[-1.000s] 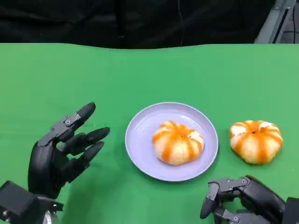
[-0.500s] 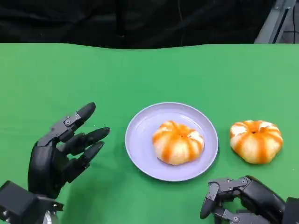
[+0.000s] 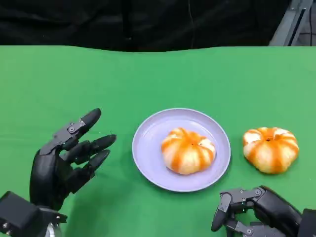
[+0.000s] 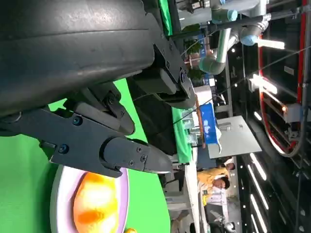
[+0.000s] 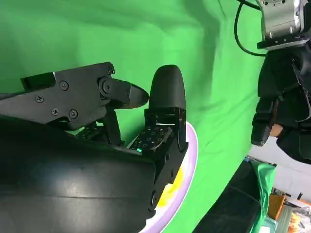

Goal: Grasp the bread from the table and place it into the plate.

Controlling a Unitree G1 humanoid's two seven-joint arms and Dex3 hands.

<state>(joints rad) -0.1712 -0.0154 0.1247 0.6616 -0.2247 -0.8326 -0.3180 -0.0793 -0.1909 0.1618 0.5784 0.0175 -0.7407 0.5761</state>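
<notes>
On the left of the green cloth-covered tabletop (image 3: 207, 74), the robot's black left hand (image 3: 64, 160) is seen raised with its fingers (image 3: 91, 144) spread apart and nothing held between them. At centre, a round lavender plate (image 3: 148, 143) is set flat on the cloth, and an orange-glazed, pumpkin-shaped bread roll (image 3: 187, 150) is seen resting inside it, toward its right side. A second orange-striped round bread roll (image 3: 270, 149) is seen lying on the bare cloth just beside the plate's right rim, not touching it. At the near right edge, the black right hand (image 3: 254, 210) is held low above the cloth, nearer than that roll, its fingers loosely apart and empty.
</notes>
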